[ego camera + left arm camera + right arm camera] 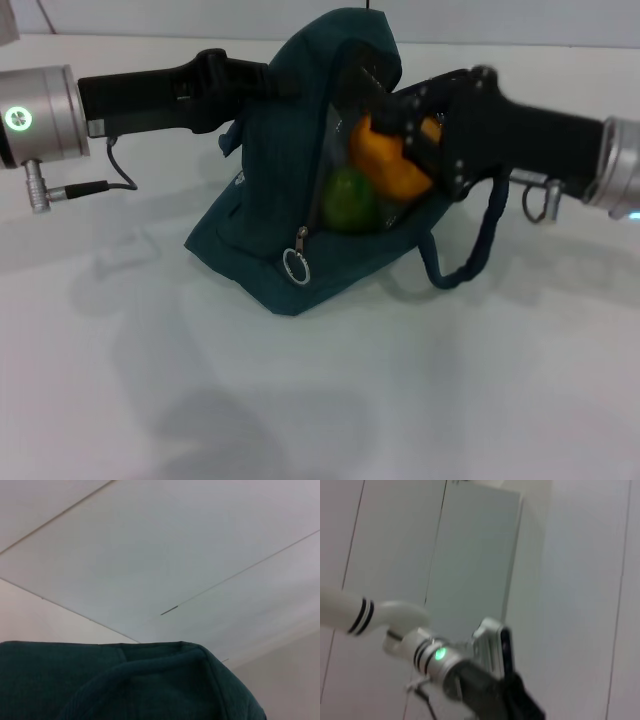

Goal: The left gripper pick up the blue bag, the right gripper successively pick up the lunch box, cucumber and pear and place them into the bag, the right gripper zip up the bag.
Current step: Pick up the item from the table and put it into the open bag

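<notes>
Blue bag (pixel 290 215) slumped on white surface (pixel 320 400), top edge pinched up by left hand (pixel 262 80) coming in from the left; fingers buried in fabric, clamped on the cloth by the look of it. Mouth of bag gaping toward camera, zipper pull ring (pixel 296 265) hanging at the lower end of the opening, so zip not yet run. Inside: green round fruit (pixel 348 200), touching an orange item (pixel 395 160) above it, likely the pear. Cucumber not made out. Right hand (pixel 418 140) pushed into the opening, right against the orange item; jaws hidden by own housing and the load, so cannot tell if parted or gripping.

Risks, judged: right hand pulling out could snag the bag lip or the carry strap (pixel 470 255) looping just under its wrist, dragging the bag out of the left hand's pinch. Contents sit near the mouth; tilt or sag could roll the green fruit out over the low edge. Fabric slack near the pull ring; zipping one-handed may bunch cloth and jam unless left hand keeps tension.

In the way: strap, bulging orange item crowding the zipper track. Left wrist view shows only bag fabric (pixel 125 685) and wall; right wrist view shows the left arm (pixel 445 665) only.
</notes>
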`<state>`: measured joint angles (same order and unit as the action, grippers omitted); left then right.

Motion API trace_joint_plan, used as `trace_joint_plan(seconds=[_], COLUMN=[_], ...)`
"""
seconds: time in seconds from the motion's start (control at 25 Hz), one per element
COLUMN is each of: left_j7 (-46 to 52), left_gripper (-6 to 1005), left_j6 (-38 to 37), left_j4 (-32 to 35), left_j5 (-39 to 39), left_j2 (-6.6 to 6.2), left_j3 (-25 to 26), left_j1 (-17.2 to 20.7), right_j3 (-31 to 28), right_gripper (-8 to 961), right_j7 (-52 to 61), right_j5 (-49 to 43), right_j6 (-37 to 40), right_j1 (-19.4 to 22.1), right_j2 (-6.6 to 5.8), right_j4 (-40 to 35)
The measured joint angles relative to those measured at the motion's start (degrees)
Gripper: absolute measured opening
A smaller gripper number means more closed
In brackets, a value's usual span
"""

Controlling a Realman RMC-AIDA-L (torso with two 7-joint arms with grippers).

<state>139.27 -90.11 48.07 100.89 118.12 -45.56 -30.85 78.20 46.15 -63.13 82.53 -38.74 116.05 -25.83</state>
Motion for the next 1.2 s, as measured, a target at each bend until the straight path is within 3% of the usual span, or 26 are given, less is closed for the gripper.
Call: trace_joint_plan(seconds=[0.28, 0.56, 0.84, 1.2], left_j7=[0.2, 0.3, 0.2, -0.2], left_gripper=[63, 63, 63, 63], left_j6=[-0.6, -1.4, -1.5, -1.5], left_j4=[0.0, 0.0, -0.1, -0.1], left_j5=[0.0, -0.1, -0.8, -0.8], left_j2=[0.0, 0.06, 0.09, 0.07], left_j3=[0.1, 0.3, 0.3, 0.3], left_j1=[0.6, 1.0, 1.3, 1.4], right_j3=[6.2, 6.2, 5.7, -0.6], right_gripper=[138, 151, 164, 181], right_j7=[0.0, 1.2, 13.4, 9.4], right_j5=[-0.2, -0.2, -0.8, 1.6], right_j6=[-7.7, -11.2, -11.7, -6.5], right_j1=[0.6, 2.3, 3.1, 13.8], right_j2=[-0.35, -0.57, -1.61, -0.46], right_j4=[0.6, -0.8, -1.7, -8.4])
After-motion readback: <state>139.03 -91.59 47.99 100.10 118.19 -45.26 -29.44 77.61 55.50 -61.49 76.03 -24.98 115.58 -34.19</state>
